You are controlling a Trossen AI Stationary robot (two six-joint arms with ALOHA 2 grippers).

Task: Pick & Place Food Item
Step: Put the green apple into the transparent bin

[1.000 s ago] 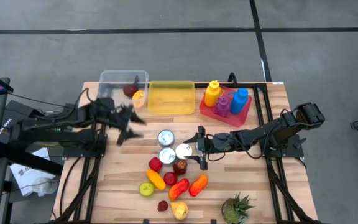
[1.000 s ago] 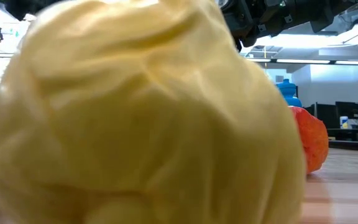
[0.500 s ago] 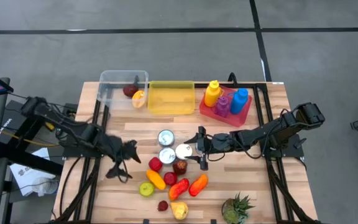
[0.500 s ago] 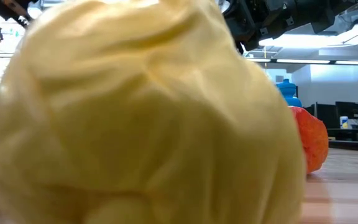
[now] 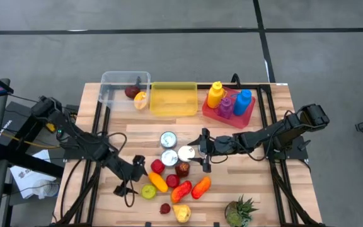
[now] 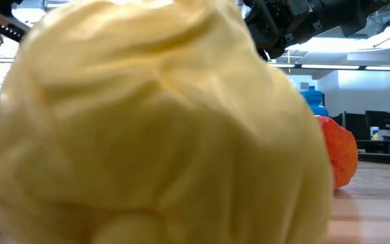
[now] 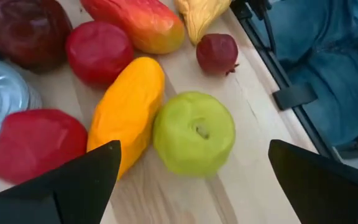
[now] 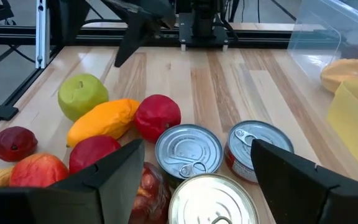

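Swinging from the clear bin, the left gripper now frames a green apple, fingers spread; right gripper waits open over cans; pile remains.

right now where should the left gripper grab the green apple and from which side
Grip the green apple across its round middle, coming straight down from above. It sits stem dimple up, and the left gripper already hangs open over it. The orange mango-shaped fruit touches one side, so put one finger on the bare table side and slip the other carefully between apple and fruit.
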